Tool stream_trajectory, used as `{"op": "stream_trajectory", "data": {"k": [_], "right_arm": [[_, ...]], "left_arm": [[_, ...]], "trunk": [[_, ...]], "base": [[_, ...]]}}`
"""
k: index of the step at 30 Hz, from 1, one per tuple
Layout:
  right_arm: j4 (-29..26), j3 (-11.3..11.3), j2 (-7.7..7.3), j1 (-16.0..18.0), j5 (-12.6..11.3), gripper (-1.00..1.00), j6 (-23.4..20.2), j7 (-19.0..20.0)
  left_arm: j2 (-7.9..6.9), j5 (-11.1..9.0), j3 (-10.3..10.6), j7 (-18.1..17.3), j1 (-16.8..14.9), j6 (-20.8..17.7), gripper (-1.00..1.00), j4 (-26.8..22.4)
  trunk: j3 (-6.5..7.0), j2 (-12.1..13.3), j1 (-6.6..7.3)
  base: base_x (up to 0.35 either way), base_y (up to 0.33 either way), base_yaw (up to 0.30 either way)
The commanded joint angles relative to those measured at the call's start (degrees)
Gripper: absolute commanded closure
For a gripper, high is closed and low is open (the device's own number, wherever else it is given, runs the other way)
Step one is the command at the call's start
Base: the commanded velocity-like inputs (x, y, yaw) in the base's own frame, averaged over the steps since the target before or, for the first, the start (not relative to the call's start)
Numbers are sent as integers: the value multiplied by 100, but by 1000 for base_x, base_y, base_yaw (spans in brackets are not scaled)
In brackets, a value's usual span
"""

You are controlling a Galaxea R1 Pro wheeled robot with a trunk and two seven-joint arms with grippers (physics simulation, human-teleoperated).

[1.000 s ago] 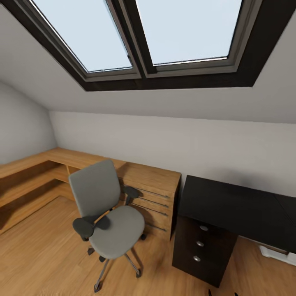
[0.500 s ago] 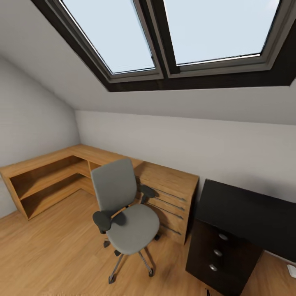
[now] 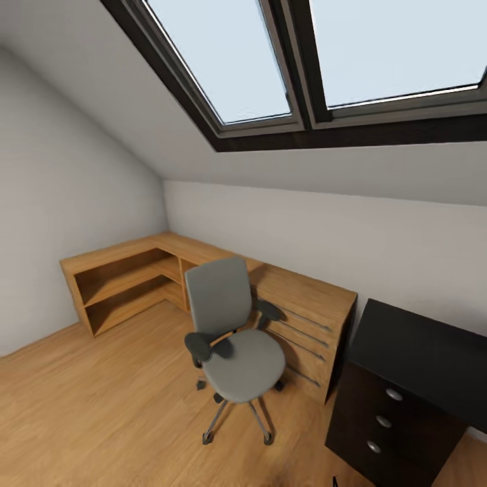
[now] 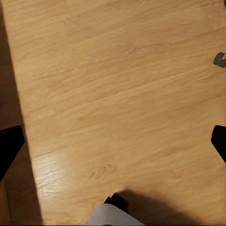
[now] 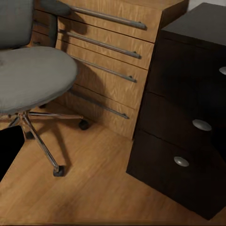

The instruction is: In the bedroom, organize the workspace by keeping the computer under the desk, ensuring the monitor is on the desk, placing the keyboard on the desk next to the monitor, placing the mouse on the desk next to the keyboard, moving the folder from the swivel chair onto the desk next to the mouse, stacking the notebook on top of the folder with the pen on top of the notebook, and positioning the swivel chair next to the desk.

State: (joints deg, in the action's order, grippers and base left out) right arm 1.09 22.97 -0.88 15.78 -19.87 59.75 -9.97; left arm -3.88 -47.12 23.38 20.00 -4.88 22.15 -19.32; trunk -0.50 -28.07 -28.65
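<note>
A grey swivel chair (image 3: pixel 233 338) stands on the wood floor in the head view, its seat bare, its back towards a low wooden drawer unit. To its right is a black desk (image 3: pixel 423 352) with three drawers (image 3: pixel 383 423) and a bare top. The right wrist view looks at the chair's seat (image 5: pixel 33 77), its star base and the black drawers (image 5: pixel 188 141). My right gripper (image 5: pixel 113 146) looks open, with one dark finger (image 5: pixel 9 148) at the picture's edge. My left gripper (image 4: pixel 113 143) hangs open over bare floor, with a finger (image 4: pixel 7 148) at each side.
An L-shaped wooden unit runs along the walls: open shelves (image 3: pixel 115 284) at the left and a drawer block (image 3: pixel 308 318) behind the chair. Sloped skylights (image 3: pixel 304 61) are overhead. Open floor (image 3: pixel 88 412) lies left of the chair. A grey chair caster (image 4: pixel 219 59) shows near the left gripper.
The whole head view has shifted: the camera has turned left, so chair and black desk sit further right and more of the left wall and shelves shows. The chair itself has not moved.
</note>
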Motion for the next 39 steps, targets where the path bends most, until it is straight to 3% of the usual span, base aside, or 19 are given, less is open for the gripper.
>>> {"op": "stream_trajectory", "data": {"k": [1,17,26,33,39], "right_arm": [[12,49,3,4,1,-100,13,-49],[9,46,9,4,-25,-100,-207,-57],[-1,41,9,4,-34,-100,-643,-59],[-3,41,11,4,-36,-100,-716,-58],[-3,40,17,4,-49,-100,-827,-58]], "left_arm": [[-3,-33,50,39,-4,17,-100,-4],[-4,-43,47,39,-4,8,-100,5],[6,-31,43,39,-4,30,-100,7],[2,-41,387,46,-4,50,-100,7],[1,-43,443,48,-4,86,-100,8]], "trunk": [[-5,-7,1],[-5,-7,1],[-5,-7,1],[-5,-7,1],[-5,-7,1]], "base": [[-266,-169,293],[-38,-29,293],[44,3,293],[305,62,293],[326,70,293]]}}
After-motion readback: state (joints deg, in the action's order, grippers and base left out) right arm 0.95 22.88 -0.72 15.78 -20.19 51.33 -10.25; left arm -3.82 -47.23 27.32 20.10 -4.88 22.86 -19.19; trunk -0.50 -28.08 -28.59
